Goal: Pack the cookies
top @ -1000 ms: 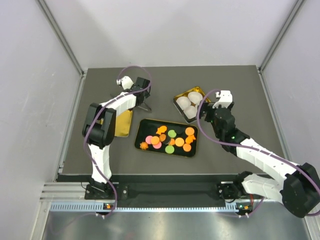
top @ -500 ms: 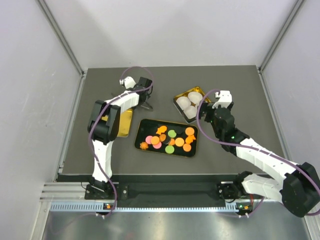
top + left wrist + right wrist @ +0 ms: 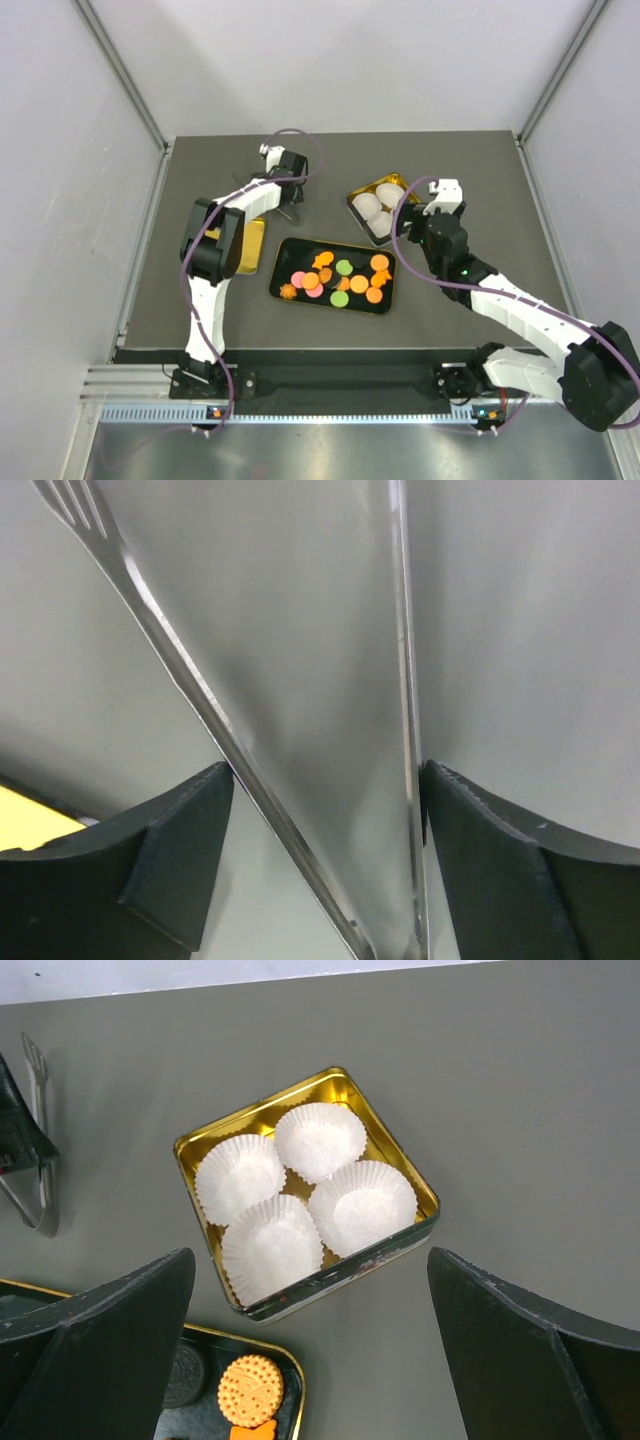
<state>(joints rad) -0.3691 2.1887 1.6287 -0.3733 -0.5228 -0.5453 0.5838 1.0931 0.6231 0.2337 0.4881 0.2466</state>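
The cookies (image 3: 340,278), flat orange, pink and green pieces, lie in a black gold-rimmed tray (image 3: 278,268) at the table's middle. One round orange cookie (image 3: 250,1390) shows in the right wrist view. My left gripper (image 3: 287,186) is at the far left, open around metal tongs (image 3: 291,208). In the left wrist view both tong arms (image 3: 200,690) press against the fingers of that gripper (image 3: 325,770). My right gripper (image 3: 432,205) hovers open and empty (image 3: 310,1255) beside a gold tin (image 3: 330,1272).
The gold tin (image 3: 355,200) holds several white paper cups (image 3: 320,1140). A gold lid (image 3: 248,248) lies flat left of the tray, partly under the left arm. Grey walls close in the table on three sides.
The left wrist has swung to the right above the tongs, and its jaws have narrowed onto the tong arms. The right arm has barely moved.
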